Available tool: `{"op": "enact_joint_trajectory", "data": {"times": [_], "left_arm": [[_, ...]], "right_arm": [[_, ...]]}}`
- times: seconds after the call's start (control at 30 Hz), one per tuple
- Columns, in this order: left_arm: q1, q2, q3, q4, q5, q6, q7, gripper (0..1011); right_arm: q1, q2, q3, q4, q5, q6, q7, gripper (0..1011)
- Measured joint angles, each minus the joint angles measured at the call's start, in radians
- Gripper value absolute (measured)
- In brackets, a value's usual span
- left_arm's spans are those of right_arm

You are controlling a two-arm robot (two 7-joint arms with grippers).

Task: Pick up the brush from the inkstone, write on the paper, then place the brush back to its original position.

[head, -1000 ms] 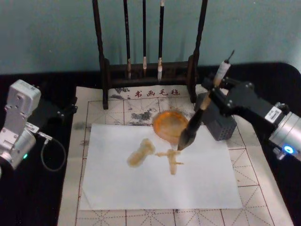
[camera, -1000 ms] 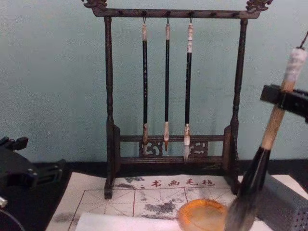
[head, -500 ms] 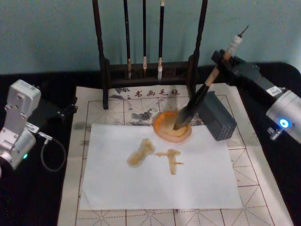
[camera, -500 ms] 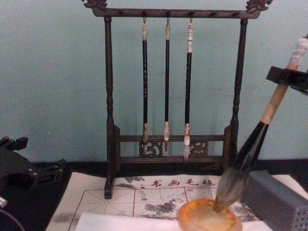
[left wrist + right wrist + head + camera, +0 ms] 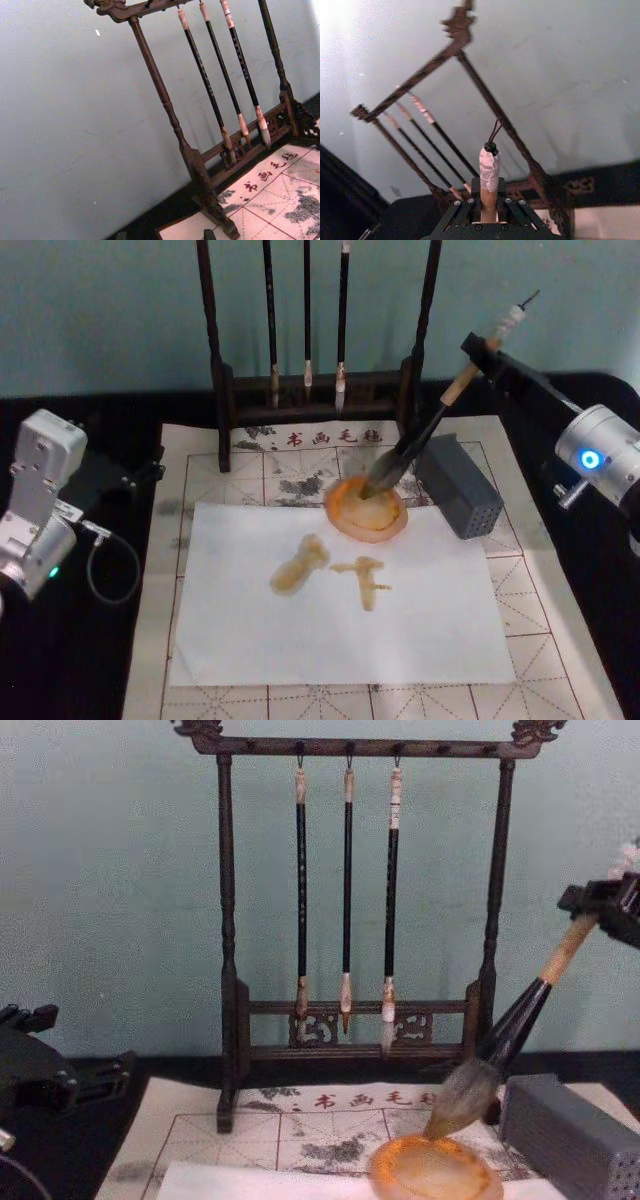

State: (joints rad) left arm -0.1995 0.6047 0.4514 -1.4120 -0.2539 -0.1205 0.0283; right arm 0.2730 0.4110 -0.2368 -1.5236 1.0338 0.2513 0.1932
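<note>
Contact is made between the right gripper [image 5: 478, 345] and the brush [image 5: 420, 435]: the jaws are clamped on the light wooden handle just below its white-wrapped end, as is seen closely in the right wrist view, where the handle [image 5: 489, 170] stands between the black fingers [image 5: 512, 216]. The gripper is held high at the far right of the scene, and in the chest view it is seen at the right edge [image 5: 600, 910]. The brush [image 5: 520, 1020] is tilted steeply, its handle leaning up to the right and its fat grey tuft pointed down to the left. The tuft tip is set in the inkstone [image 5: 345, 523], at the far side of the orange dish [image 5: 385, 1175].

The inkstone is placed on the far edge of the paper [image 5: 330, 630], which is spread on a beige gridded mat [image 5: 200, 470]. Two orange-brown ink marks [image 5: 300, 565] are seen on the sheet, just near of the inkstone. A grey ribbed block [image 5: 458, 485] is placed just right of the inkstone. Beyond the mat, a dark wooden rack [image 5: 228, 920] is stood against the wall, with three thin brushes [image 5: 347, 890] hung from it.

The left gripper [image 5: 150, 472] is parked at the left, beside the mat.
</note>
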Motion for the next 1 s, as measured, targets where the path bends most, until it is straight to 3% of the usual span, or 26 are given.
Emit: {"op": "enact_joint_trajectory", "data": {"times": [0.23, 0.57, 1.0], "left_arm": [[0.0, 0.0, 0.0, 0.0, 0.0, 0.0, 0.0, 1001], [0.0, 0.0, 0.0, 0.0, 0.0, 0.0, 0.0, 1001], [0.0, 0.0, 0.0, 0.0, 0.0, 0.0, 0.0, 1001]], "right_arm": [[0.035, -0.031, 0.01, 0.057, 0.077, 0.057, -0.08, 195], [0.065, -0.062, 0.019, 0.115, 0.157, 0.096, -0.17, 195], [0.094, -0.085, 0.013, 0.174, 0.206, 0.085, -0.246, 195]]}}
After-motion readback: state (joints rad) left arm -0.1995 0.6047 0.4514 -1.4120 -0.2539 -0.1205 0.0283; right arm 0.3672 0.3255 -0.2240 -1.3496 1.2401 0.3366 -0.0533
